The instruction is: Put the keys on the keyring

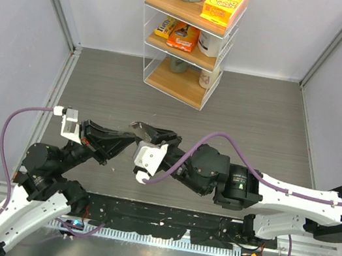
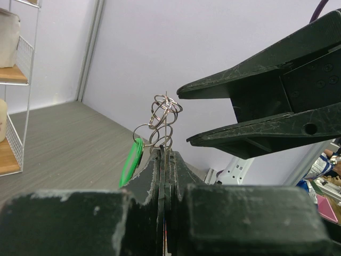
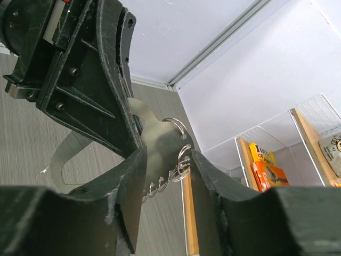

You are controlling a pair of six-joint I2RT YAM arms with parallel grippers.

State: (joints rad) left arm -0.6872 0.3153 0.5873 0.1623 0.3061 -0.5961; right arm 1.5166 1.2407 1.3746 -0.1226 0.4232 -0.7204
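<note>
L claw (image 2: 166, 157) clamps keyring (image 2: 162, 113); R claw (image 3: 168, 157) half-open, straddling its free end.

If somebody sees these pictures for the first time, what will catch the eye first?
First, the two black grippers meeting above the middle of the table: the left gripper, shut on the keyring, holds its wire rings upright with the green tag at the side, and the right gripper stands open next to them. After that, the wire rack at the back wall, with bright snack boxes.
</note>
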